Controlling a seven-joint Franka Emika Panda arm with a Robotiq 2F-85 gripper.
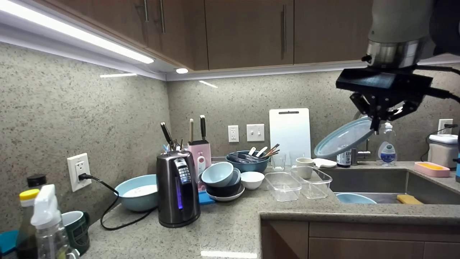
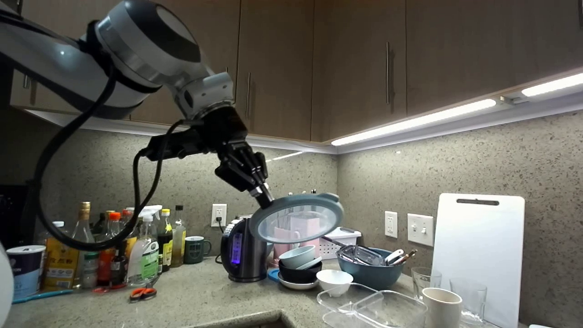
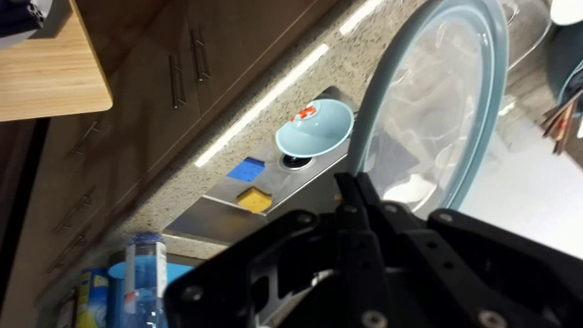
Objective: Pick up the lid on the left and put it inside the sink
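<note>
The lid has a clear centre and a grey-blue rim. It shows tilted in the air in both exterior views (image 1: 343,138) (image 2: 296,221) and in the wrist view (image 3: 430,105). My gripper (image 1: 375,127) is shut on the lid's rim at one edge, and its fingertips also show in an exterior view (image 2: 264,198) and in the wrist view (image 3: 357,177). In an exterior view the lid hangs above the counter behind the left end of the steel sink (image 1: 373,181). In the wrist view the sink (image 3: 223,223) lies left of the lid.
In the sink are a light-blue bowl (image 3: 319,130), a yellow sponge (image 3: 254,200) and a blue sponge (image 3: 247,169). Clear containers (image 1: 284,185), a beige cup (image 2: 442,305), a white cutting board (image 1: 290,135), a soap bottle (image 1: 388,151) and a tap (image 1: 355,155) stand nearby.
</note>
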